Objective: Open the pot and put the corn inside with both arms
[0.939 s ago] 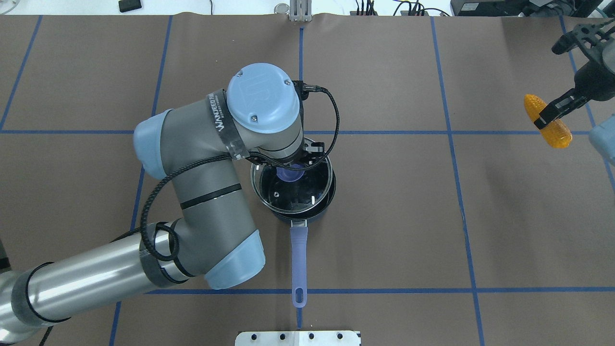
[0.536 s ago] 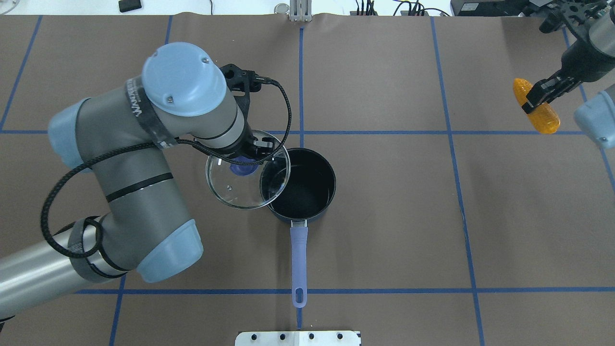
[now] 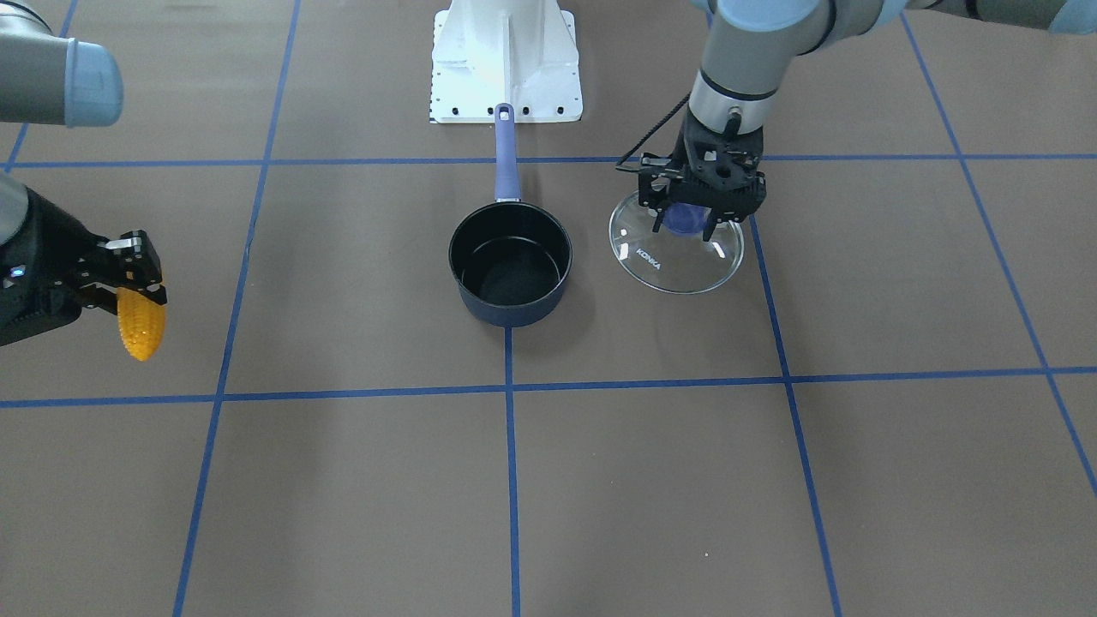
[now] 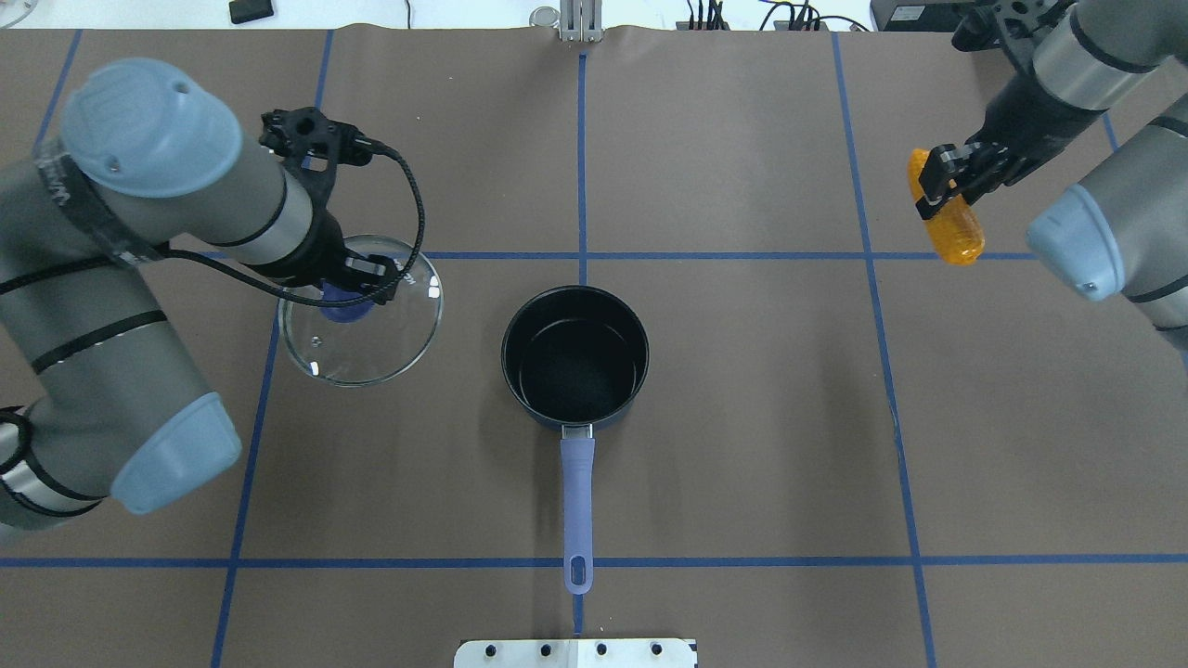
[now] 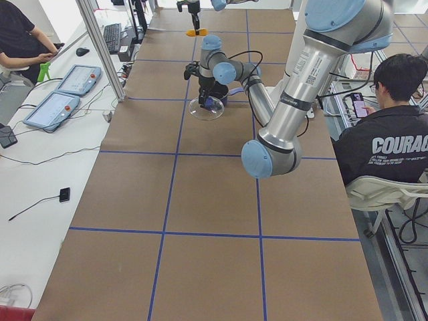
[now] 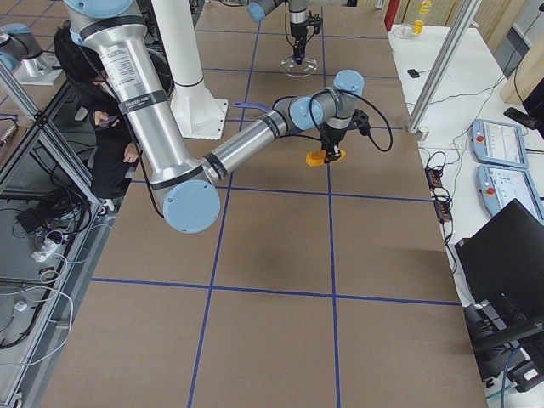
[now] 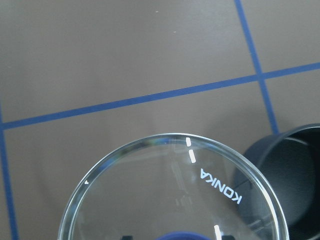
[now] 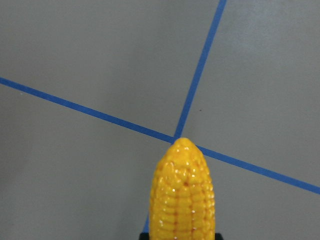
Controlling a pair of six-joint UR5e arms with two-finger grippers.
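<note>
Open pot at mid-table, with the lid and the corn each held off to one side.

On the brown table (image 4: pixel 742 417), the left arm (image 4: pixel 111 306) and right arm (image 4: pixel 1114 213) flank the pot (image 4: pixel 575 371), which stands uncovered and empty with its handle toward the robot. The left gripper (image 4: pixel 357 283) is clamped on the blue knob (image 4: pixel 342 306) of the glass lid (image 4: pixel 371 343), which is just beside the pot on the robot's left. The right gripper (image 4: pixel 947 181) is closed around the corn (image 4: pixel 951 227), aloft and well apart on the robot's right.
</note>
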